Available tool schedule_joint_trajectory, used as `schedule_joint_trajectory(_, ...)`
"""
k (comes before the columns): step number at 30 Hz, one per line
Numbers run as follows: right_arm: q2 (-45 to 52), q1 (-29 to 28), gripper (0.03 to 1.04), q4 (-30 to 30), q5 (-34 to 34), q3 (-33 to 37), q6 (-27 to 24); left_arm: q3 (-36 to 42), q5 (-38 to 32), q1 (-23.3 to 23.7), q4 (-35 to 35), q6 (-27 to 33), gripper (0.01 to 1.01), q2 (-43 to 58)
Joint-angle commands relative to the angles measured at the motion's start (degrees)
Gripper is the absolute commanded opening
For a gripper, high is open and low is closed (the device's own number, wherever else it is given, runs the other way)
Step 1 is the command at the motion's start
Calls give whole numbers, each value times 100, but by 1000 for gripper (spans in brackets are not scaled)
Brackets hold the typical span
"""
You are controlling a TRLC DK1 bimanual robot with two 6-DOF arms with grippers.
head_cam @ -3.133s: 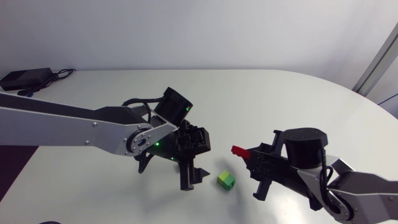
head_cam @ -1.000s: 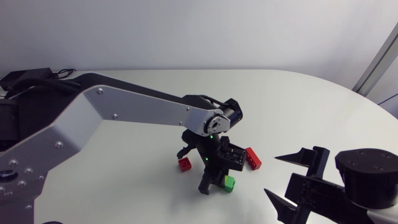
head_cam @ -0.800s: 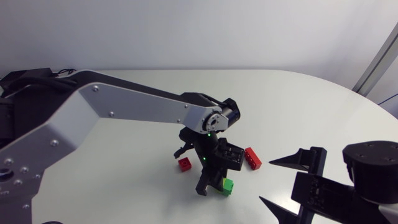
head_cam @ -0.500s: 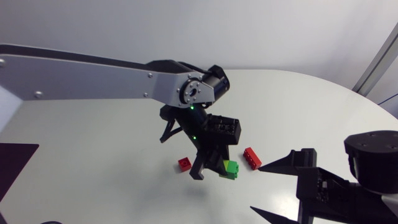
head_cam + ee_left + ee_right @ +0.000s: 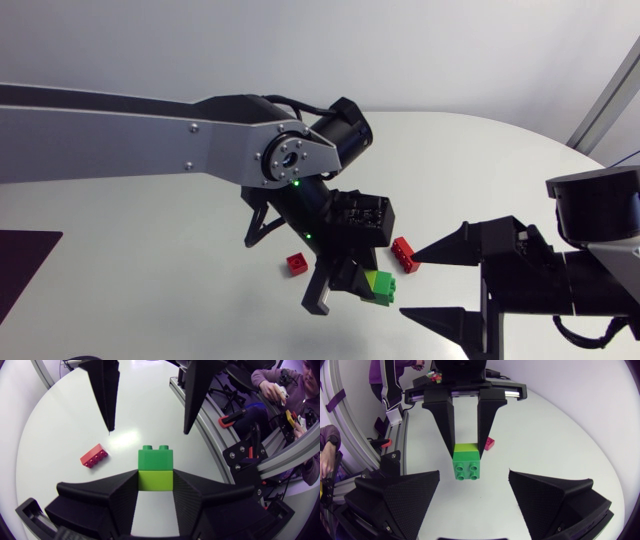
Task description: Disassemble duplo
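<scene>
"Where's the duplo?"

"The left gripper holds it clear of the table. Its fingers pinch the lime brick from both sides, and the dark green brick pokes out past the tips."

"Why hold it like that?"

"I'd guess it leaves the right gripper a free end to grab. That one is spread wide, with its tips just short of the green brick and not touching it."

"And the red pieces?"

"The long red brick and the small red brick lie on the table below the grippers."

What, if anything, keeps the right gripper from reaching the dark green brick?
Probably nothing, so yes: the right gripper is open and faces the dark green brick, which sticks out free beyond the left gripper, shut on the lime brick.
</scene>
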Motion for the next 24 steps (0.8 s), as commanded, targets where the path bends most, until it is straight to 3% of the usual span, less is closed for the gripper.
schedule_joint_trajectory(1,155,-14,989,32,-85,109,43,-76,65,-56,36,-125,252,-208)
schedule_joint_trajectory(7,199,30,902,-11,-102,135,69,-14,65,-117,36,-169,252,-243)
schedule_joint_trajectory(18,295,145,892,15,-102,144,104,127,65,-240,45,-256,252,-208)
schedule_joint_trajectory(24,313,241,756,15,-93,127,174,232,74,-240,36,-274,252,-217)
